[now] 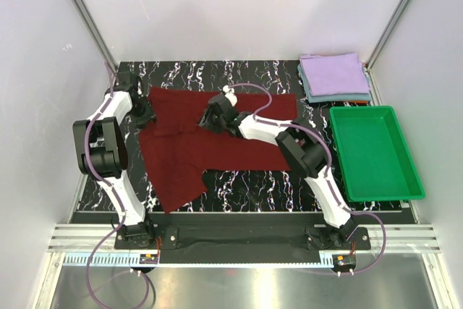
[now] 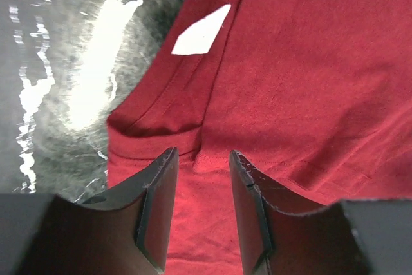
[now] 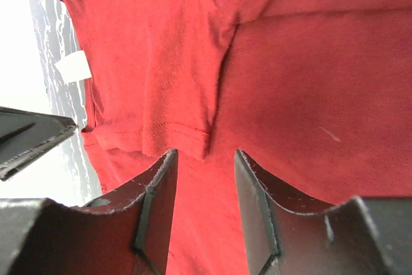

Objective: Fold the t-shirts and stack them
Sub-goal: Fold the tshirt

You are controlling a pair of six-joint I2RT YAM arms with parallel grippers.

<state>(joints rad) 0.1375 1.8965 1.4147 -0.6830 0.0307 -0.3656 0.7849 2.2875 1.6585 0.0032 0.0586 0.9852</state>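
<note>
A dark maroon t-shirt (image 1: 217, 146) lies partly folded on the black marbled table (image 1: 253, 186). My left gripper (image 1: 145, 112) hovers at the shirt's left edge near the collar. In the left wrist view it (image 2: 203, 159) is open, with red cloth lying flat below and the white neck label (image 2: 201, 30) ahead. My right gripper (image 1: 210, 117) is over the upper middle of the shirt. The right wrist view shows it (image 3: 205, 159) open just short of a sleeve hem (image 3: 174, 133). A folded lavender t-shirt (image 1: 334, 74) rests on a grey-blue one (image 1: 340, 96) at the back right.
A green plastic tray (image 1: 347, 157) stands on the right side of the table, just in front of the folded stack. White walls and metal posts close in the table on three sides. My left gripper's dark finger (image 3: 29, 140) shows at the left edge of the right wrist view.
</note>
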